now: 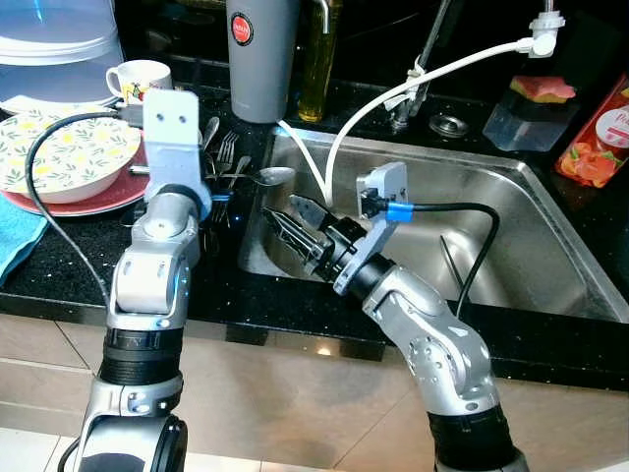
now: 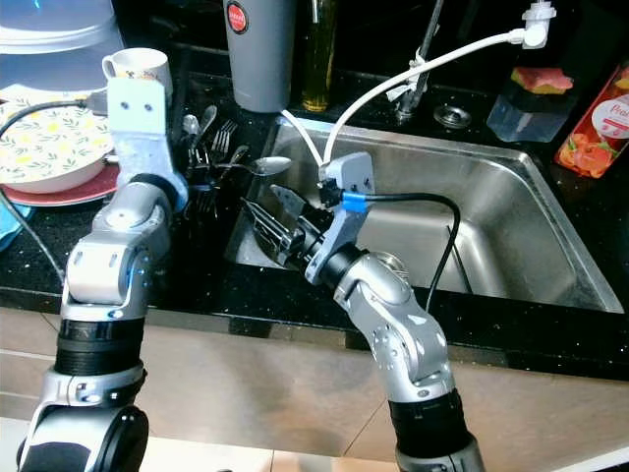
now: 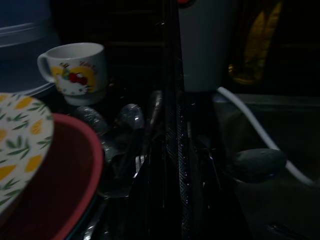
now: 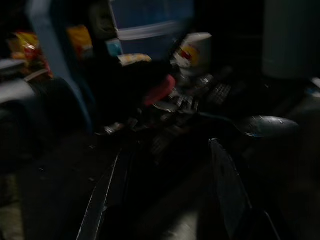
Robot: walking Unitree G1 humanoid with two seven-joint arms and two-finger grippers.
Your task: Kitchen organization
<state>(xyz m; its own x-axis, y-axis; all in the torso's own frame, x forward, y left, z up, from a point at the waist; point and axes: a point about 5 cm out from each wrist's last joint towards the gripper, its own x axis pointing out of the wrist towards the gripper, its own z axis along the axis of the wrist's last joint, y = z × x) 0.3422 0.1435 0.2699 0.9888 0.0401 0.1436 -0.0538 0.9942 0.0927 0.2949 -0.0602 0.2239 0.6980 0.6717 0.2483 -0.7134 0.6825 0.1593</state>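
Steel spoon (image 1: 274,177) lies just beyond the spread right end effector (image 1: 287,221).

Black countertop (image 1: 69,265) (plates (image 1: 59,157), cutlery (image 1: 224,157))

A loose heap of silver cutlery (image 1: 224,157), forks and spoons lying flat, rests on the black countertop between the stacked plates and the sink's left rim, while one large spoon (image 1: 270,177) beside it pokes its bowl out over the basin edge.
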